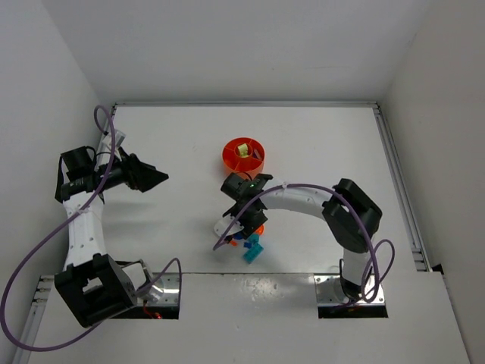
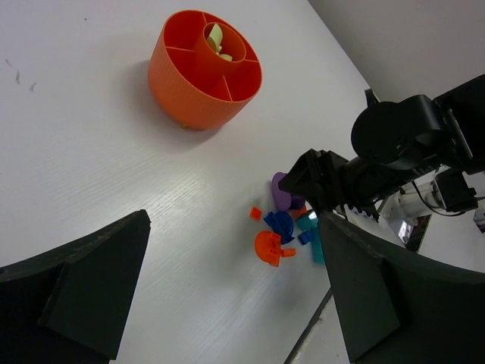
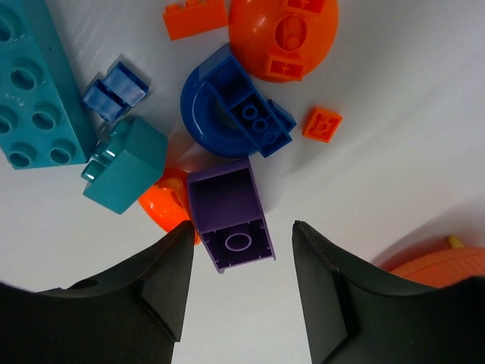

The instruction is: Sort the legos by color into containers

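The right tool (image 3: 242,231) hangs low over the counter (image 1: 318,144) with its 2 fingers (image 3: 170,277) apart, and the end of a purple brick (image 3: 227,208) lies between them. The brick sits flat on the counter, very close to one finger, with a gap on the other side. Just past the purple brick is a blue round piece (image 3: 227,114), and beyond that an orange half ball (image 3: 284,38). A tiny orange square (image 3: 322,123) and a small orange brick (image 3: 195,17) lie close by. On the other side are a small cyan block (image 3: 125,163), a little blue piece (image 3: 115,91) and a long cyan brick (image 3: 34,91). Another orange round piece (image 3: 167,201) peeks out from under the cyan block. The round orange dish (image 2: 182,98) stands farther back on the counter, apart from the pile. A lime green piece (image 2: 217,42) rests in its middle part. The left tool (image 2: 235,220) is off to the side, well away from the pile, with its fingers wide apart and nothing in them.
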Motion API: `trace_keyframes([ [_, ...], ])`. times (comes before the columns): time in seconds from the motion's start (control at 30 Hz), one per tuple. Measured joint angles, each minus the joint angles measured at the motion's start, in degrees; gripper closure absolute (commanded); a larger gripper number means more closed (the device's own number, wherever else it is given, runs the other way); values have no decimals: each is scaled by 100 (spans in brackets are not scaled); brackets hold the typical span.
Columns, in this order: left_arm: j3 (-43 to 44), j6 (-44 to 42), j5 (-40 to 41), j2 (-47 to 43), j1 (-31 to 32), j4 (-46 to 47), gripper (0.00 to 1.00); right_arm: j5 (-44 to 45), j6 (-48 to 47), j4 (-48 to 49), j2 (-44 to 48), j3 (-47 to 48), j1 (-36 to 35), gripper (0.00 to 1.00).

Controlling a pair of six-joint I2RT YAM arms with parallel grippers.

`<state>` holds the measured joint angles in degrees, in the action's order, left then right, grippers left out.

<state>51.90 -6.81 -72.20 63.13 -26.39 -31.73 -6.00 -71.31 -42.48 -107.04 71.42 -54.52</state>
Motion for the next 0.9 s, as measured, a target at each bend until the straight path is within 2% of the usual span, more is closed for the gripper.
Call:
trace_keyframes([
  [0.17,0,-28,0,-13,0,2,0,13,-26,-39,-214,109,0,54],
  [0.2,0,-28,0,-15,0,2,0,24,-28,-57,-254,136,0,61],
  [0.3,0,-31,0,-15,0,0,0,59,-42,-155,-304,232,0,75],
  [0.37,0,-31,0,-15,0,2,0,85,-26,-175,-308,284,17,79],
  [0.57,0,-68,0,-15,0,0,0,92,345,-457,-177,308,72,83],
  [0.7,-2,-72,9,-24,0,0,0,0,986,-761,251,424,136,88],
  [0.9,-7,-133,24,-28,0,0,0,-173,1912,-815,682,490,155,88],
])
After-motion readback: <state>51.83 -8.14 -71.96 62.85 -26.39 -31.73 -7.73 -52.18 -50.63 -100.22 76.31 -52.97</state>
